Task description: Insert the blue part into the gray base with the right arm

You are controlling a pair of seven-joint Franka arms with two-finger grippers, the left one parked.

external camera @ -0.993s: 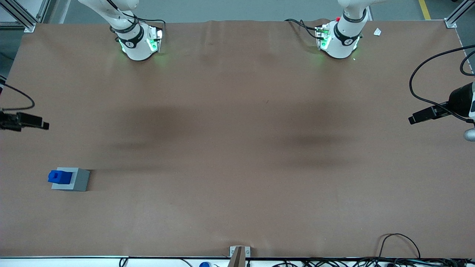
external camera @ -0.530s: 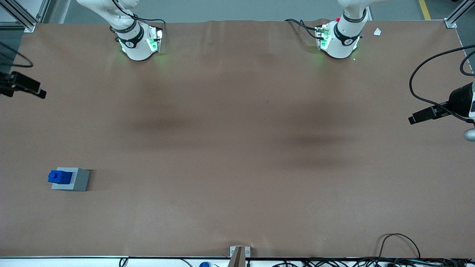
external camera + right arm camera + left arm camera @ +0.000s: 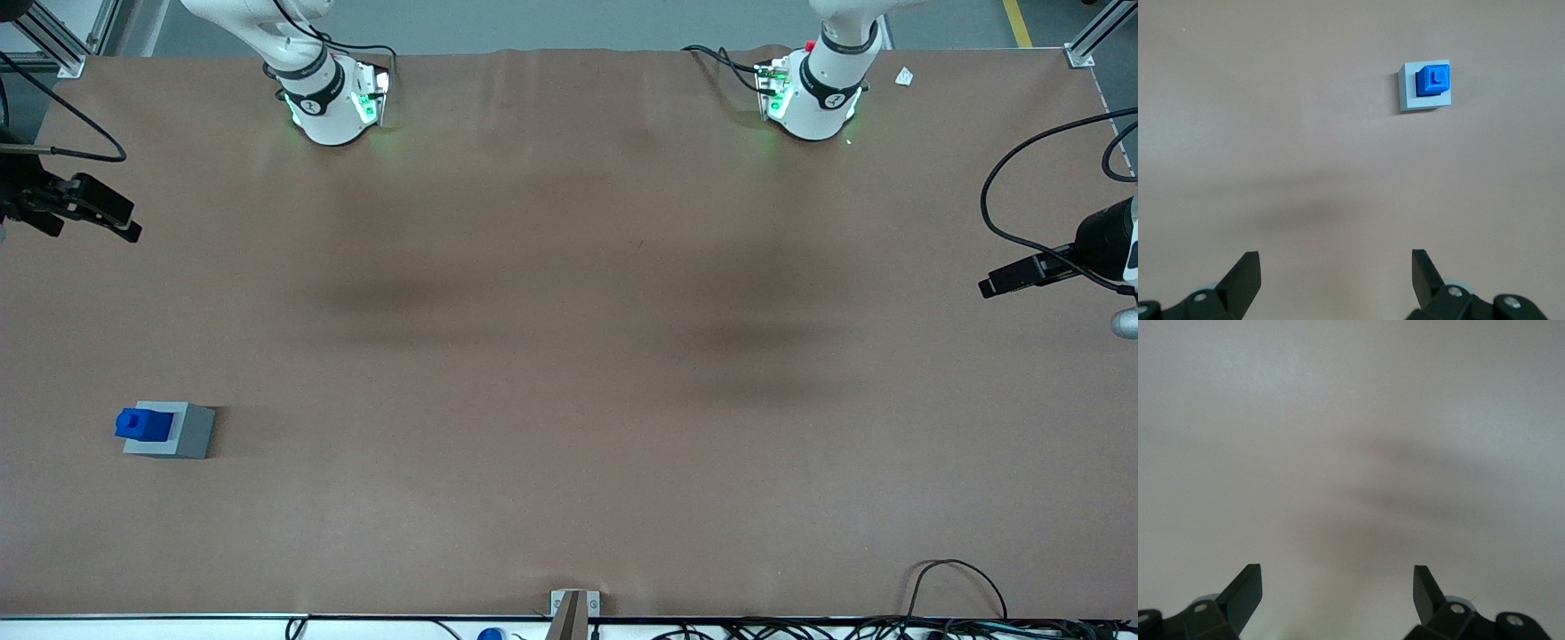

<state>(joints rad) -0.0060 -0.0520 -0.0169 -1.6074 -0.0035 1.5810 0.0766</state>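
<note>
Our black two-finger gripper (image 3: 1335, 270) hangs high above the brown table (image 3: 569, 356) with fingers spread wide and holding nothing, well apart from the parts. The small bright blue plastic block (image 3: 1433, 80) already sits in the light gray square plastic base (image 3: 1408, 97), so we judge the insertion done, with at most parking the white right arm (image 3: 267, 36) left

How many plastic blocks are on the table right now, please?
2: the blue part sits in the gray base, toward the working arm's end of the table. The open gripper hangs farther from the front camera, apart from both.
</note>
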